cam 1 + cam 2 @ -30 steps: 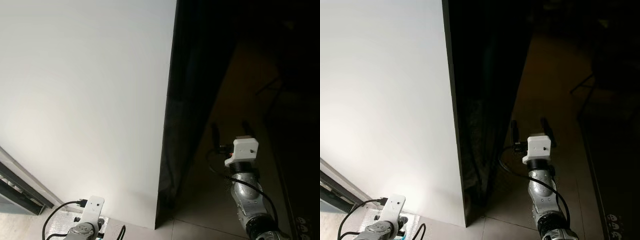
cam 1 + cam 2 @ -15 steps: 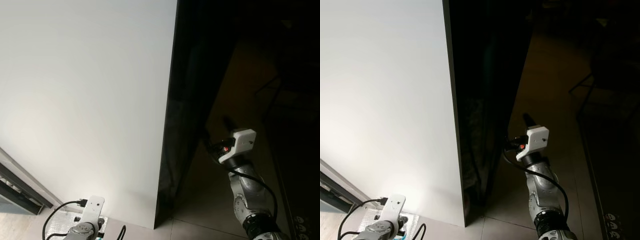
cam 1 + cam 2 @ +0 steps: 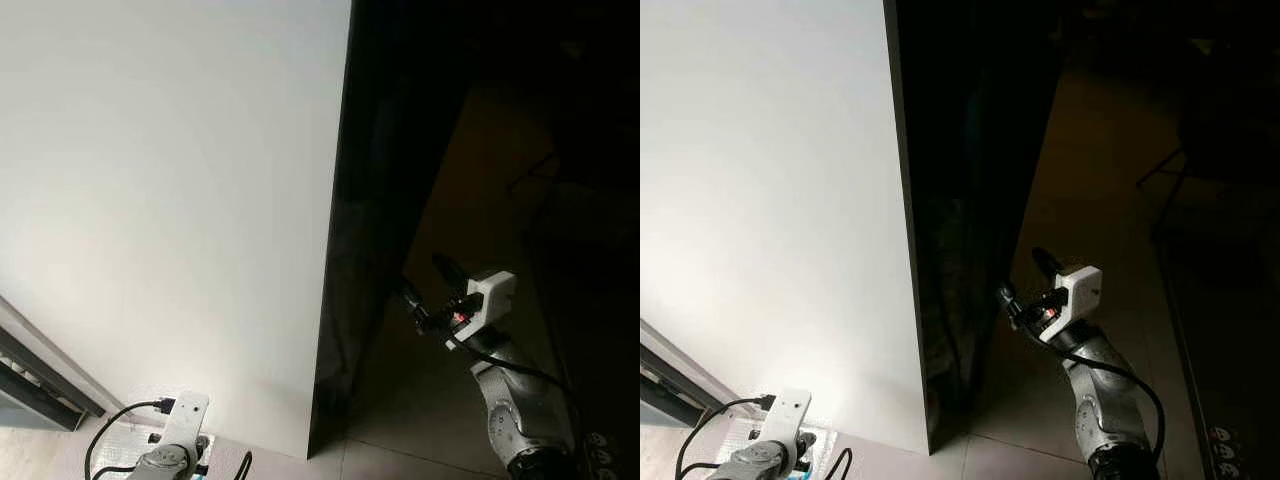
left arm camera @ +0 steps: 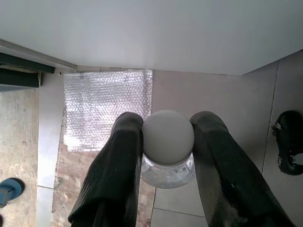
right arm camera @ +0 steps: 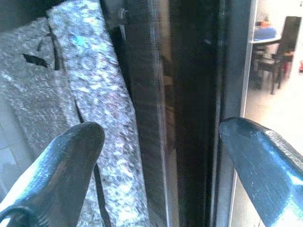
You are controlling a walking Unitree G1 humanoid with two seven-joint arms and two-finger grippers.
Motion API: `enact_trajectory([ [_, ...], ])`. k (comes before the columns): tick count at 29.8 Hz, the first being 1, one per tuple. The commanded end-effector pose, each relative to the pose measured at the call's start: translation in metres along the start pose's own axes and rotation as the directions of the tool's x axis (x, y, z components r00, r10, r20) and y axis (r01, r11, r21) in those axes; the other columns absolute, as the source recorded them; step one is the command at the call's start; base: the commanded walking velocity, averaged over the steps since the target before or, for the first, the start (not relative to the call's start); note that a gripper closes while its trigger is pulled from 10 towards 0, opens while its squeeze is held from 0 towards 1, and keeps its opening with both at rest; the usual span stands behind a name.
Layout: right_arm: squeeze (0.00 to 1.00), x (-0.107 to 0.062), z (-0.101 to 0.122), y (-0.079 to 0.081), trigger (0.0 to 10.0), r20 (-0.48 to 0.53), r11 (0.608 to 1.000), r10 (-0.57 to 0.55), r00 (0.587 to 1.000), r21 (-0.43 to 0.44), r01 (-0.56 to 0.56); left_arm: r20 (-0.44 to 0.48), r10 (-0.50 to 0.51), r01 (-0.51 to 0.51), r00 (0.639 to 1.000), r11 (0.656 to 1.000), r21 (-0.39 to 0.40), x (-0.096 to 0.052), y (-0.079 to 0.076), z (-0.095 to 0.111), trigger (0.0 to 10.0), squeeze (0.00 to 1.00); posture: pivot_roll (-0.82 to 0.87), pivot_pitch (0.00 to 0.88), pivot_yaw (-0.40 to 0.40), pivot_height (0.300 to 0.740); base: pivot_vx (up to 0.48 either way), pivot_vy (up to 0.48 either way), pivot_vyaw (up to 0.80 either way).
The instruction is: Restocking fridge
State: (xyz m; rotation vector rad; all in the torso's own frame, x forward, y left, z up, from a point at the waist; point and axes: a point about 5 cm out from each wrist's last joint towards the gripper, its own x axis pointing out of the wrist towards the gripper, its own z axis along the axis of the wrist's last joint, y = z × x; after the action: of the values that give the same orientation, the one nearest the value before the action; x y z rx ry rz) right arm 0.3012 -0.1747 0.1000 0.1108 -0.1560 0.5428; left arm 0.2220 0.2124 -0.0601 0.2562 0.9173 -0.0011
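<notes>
Right gripper [image 3: 1023, 283] (fingers spread) reaches toward fridge door edge [image 3: 902, 250].

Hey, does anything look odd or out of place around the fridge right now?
A sheet of bubble wrap lies on the floor tiles at the foot of the white fridge side, odd for a kitchen floor. Nothing looks spilled or damaged.

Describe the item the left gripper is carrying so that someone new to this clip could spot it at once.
Below the big white fridge side, low by the tiled floor, the left gripper hangs. Between its two black fingers sits a clear jar with a round pale lid, unlike the flat bubble wrap sheet beneath it.
</notes>
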Motion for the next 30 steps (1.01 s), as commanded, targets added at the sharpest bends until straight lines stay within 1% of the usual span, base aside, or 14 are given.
enact_trajectory([
  [1, 0.0, 0.002, 0.002, -0.004, 10.0, -0.001, 1.0, -0.027, 1.0, -0.008, 0.027, -0.006, 0.012, -0.012, 1.0, 1.0, 0.009, 0.0, 0.002, -0.002, 10.0, 0.0, -0.11, 0.01, -0.033, 0.74, 0.0, 0.0, 0.0],
  [2, 0.0, 0.005, 0.002, -0.008, 10.0, 0.001, 0.998, -0.064, 0.998, -0.006, 0.064, -0.004, 0.012, -0.012, 1.0, 1.0, 0.008, 0.0, 0.001, -0.001, 10.0, 0.0, -0.11, 0.009, -0.037, 0.74, 0.0, 0.0, 0.0],
  [4, 0.0, 0.008, 0.0, -0.005, 10.0, -0.009, 0.999, -0.041, 0.999, -0.006, 0.041, -0.003, 0.011, -0.011, 1.0, 1.0, 0.006, 0.0, 0.001, -0.001, 10.0, 0.0, -0.11, 0.009, -0.038, 0.74, 0.0, 0.0, 0.0],
  [8, 0.0, 0.01, 0.001, -0.006, 10.0, -0.014, 0.999, -0.051, 0.999, 0.004, 0.052, -0.002, 0.009, -0.009, 1.0, 1.0, 0.005, 0.0, 0.0, -0.001, 10.0, 0.0, -0.11, 0.012, -0.04, 0.74, 0.0, 0.0, 0.0],
  [11, 0.0, 0.012, 0.001, -0.012, 10.0, -0.021, 0.993, -0.114, 0.993, -0.04, 0.113, -0.003, 0.008, -0.008, 1.0, 1.0, 0.004, 0.0, 0.0, -0.001, 10.0, 0.0, -0.11, 0.013, -0.041, 0.74, 0.0, 0.0, 0.0],
  [12, 0.0, 0.013, 0.002, -0.017, 10.0, -0.015, 0.986, -0.156, 0.988, -0.053, 0.156, -0.004, 0.008, -0.008, 1.0, 1.0, 0.003, 0.0, 0.0, -0.001, 10.0, 0.0, -0.11, 0.014, -0.041, 0.74, 0.0, 0.0, 0.0],
  [13, 0.0, 0.014, 0.003, -0.019, 10.0, -0.012, 0.984, -0.17, 0.985, -0.056, 0.169, -0.005, 0.008, -0.008, 1.0, 1.0, 0.003, 0.0, 0.0, -0.001, 10.0, 0.0, -0.11, 0.015, -0.041, 0.74, 0.0, 0.0, 0.0],
  [14, 0.0, 0.015, 0.004, -0.022, 10.0, -0.007, 0.977, -0.198, 0.98, -0.079, 0.196, -0.006, 0.008, -0.007, 1.0, 1.0, 0.003, 0.0, 0.0, -0.001, 10.0, 0.0, -0.11, 0.015, -0.041, 0.74, 0.0, 0.0, 0.0],
  [15, 0.0, 0.015, 0.004, -0.022, 10.0, -0.007, 0.977, -0.198, 0.98, -0.079, 0.196, -0.006, 0.008, -0.007, 1.0, 1.0, 0.003, 0.0, 0.0, -0.001, 10.0, 0.0, -0.11, 0.015, -0.041, 0.74, 0.0, 0.0, 0.0],
  [17, 0.0, 0.018, 0.006, -0.027, 10.0, -0.001, 0.968, -0.233, 0.972, -0.092, 0.232, -0.007, 0.007, -0.007, 1.0, 1.0, 0.004, 0.0, 0.0, -0.001, 10.0, 0.0, -0.11, 0.017, -0.041, 0.74, 0.0, 0.0, 0.0],
  [21, 0.0, 0.022, 0.007, -0.027, 10.0, -0.002, 0.971, -0.223, 0.975, -0.084, 0.222, -0.008, 0.008, -0.008, 1.0, 1.0, 0.005, 0.0, 0.0, -0.002, 10.0, 0.0, -0.11, 0.014, -0.042, 0.74, 0.0, 0.0, 0.0],
  [25, 0.0, 0.027, 0.008, -0.027, 10.0, 0.002, 0.97, -0.225, 0.974, -0.094, 0.225, -0.008, 0.009, -0.009, 1.0, 1.0, 0.007, 0.0, 0.0, -0.002, 10.0, 0.0, -0.11, 0.013, -0.043, 0.74, 0.0, 0.0, 0.0],
  [29, 0.0, 0.029, 0.008, -0.03, 10.0, 0.002, 0.96, -0.253, 0.968, -0.122, 0.251, -0.008, 0.008, -0.008, 1.0, 1.0, 0.005, 0.0, 0.0, -0.002, 10.0, 0.0, -0.11, 0.013, -0.043, 0.74, 0.0, 0.0, 0.0],
  [30, 0.0, 0.028, 0.009, -0.032, 10.0, 0.005, 0.954, -0.274, 0.962, -0.125, 0.272, -0.007, 0.008, -0.008, 1.0, 1.0, 0.006, 0.0, -0.001, -0.002, 10.0, 0.0, -0.11, 0.014, -0.045, 0.74, 0.0, 0.0, 0.0],
])
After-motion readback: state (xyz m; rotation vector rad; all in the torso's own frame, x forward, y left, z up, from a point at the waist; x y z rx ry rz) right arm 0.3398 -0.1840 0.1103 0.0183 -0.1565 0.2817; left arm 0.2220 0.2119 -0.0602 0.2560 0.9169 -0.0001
